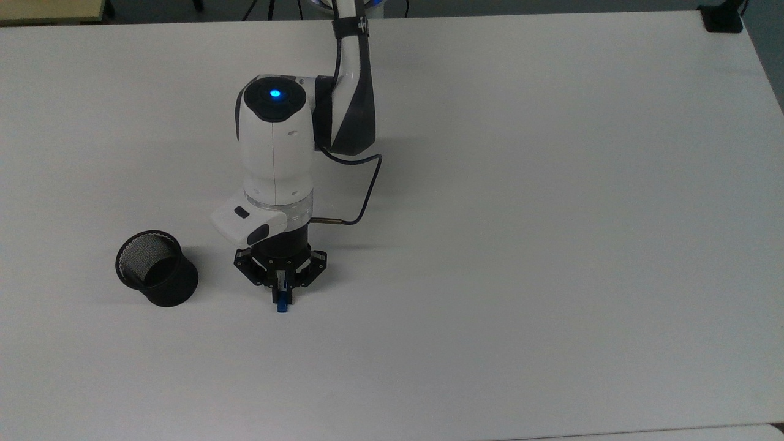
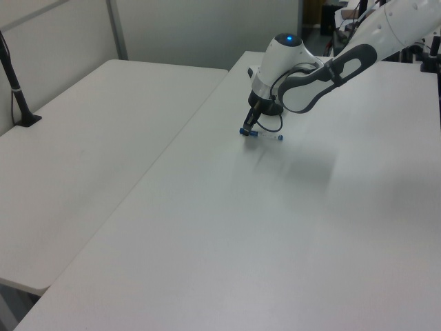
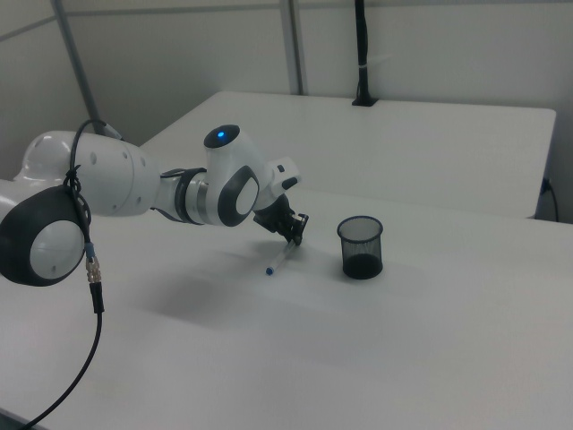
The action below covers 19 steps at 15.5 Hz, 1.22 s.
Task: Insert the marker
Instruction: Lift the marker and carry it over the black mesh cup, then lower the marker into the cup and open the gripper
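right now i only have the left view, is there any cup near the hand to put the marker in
Observer: Yes. A black mesh cup stands upright on the white table, on the top view's left of the hand and apart from it.
Operator: is the hand closed on the marker
Observer: In the top view the fingers press the slim white marker with a blue cap from both sides.
Operator: how does it hang
Observer: In the right view it slants from the hand down toward the table, its low end pointing away from the cup.
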Available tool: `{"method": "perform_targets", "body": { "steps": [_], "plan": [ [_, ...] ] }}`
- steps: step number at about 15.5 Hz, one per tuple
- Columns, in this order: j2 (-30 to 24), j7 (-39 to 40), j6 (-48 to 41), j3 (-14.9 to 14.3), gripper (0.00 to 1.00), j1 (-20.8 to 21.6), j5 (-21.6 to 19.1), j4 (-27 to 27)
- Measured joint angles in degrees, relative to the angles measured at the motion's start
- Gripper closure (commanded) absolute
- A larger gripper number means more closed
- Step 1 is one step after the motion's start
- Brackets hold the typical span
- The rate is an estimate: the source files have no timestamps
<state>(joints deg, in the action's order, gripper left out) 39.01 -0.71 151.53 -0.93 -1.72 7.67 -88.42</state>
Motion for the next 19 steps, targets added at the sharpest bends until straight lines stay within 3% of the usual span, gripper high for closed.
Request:
{"method": "perform_targets", "body": {
  "steps": [5, 10, 15, 19],
  "plan": [
    [-0.18, -0.64, 0.02, 0.00, 0.90, 0.02, 0.07, 0.99],
    [-5.00, -3.72, 0.05, -0.37, 0.89, -0.21, 0.07, 2.64],
    [-9.23, -4.48, 0.28, -4.13, 0.89, -0.74, 0.07, 2.62],
    [-9.93, -7.57, 9.40, -6.74, 0.89, -1.75, 0.09, 2.21]
  ]
}}
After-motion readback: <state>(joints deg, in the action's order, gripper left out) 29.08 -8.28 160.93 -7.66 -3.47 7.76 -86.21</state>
